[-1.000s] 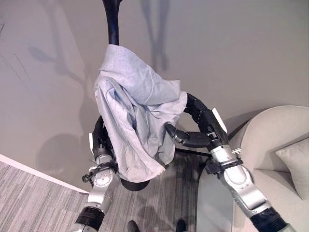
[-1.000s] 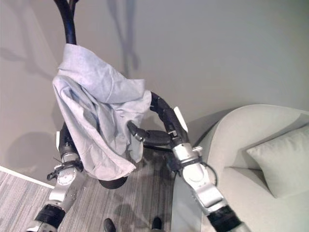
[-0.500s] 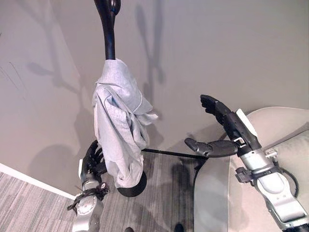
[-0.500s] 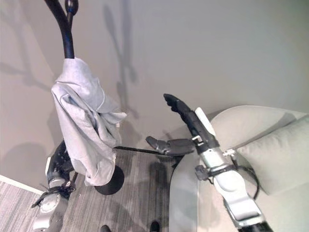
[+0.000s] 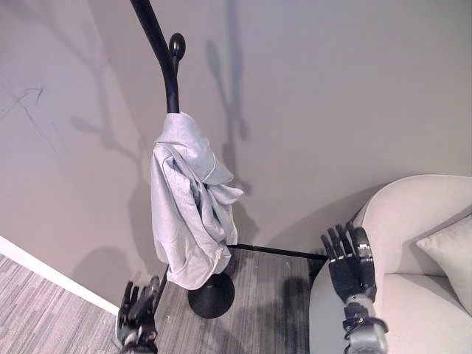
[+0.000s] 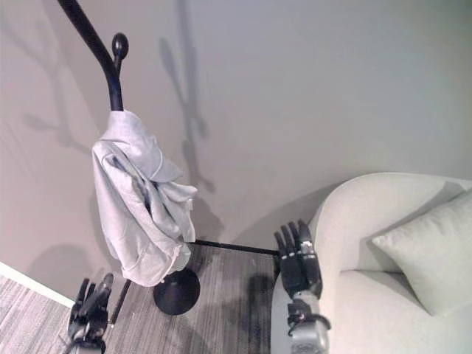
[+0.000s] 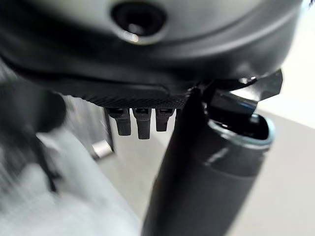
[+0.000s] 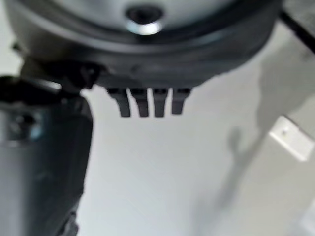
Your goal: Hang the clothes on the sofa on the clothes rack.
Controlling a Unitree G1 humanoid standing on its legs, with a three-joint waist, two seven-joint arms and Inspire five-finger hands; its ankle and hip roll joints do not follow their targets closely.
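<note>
A light grey garment (image 5: 188,214) hangs bunched on the black clothes rack (image 5: 171,88), draped over the pole below a hook, its hem just above the round base (image 5: 211,295). My left hand (image 5: 137,318) is low at the bottom left, below the garment and apart from it, fingers straight and holding nothing. My right hand (image 5: 348,265) is at the lower right in front of the sofa (image 5: 413,221), fingers straight and spread, also holding nothing. In the wrist views the straight fingers (image 7: 140,121) and the right hand's fingers (image 8: 147,102) point at bare wall.
The cream sofa carries a pillow (image 5: 451,258) at the right edge. A thin black bar (image 5: 273,251) runs along the floor from the rack base toward the sofa. Grey walls meet in a corner behind the rack; striped grey carpet (image 5: 44,317) lies below.
Both hands have dropped down and away from the garment, which now hangs by itself on the rack. The camera has shifted, showing more of the rack's top.
</note>
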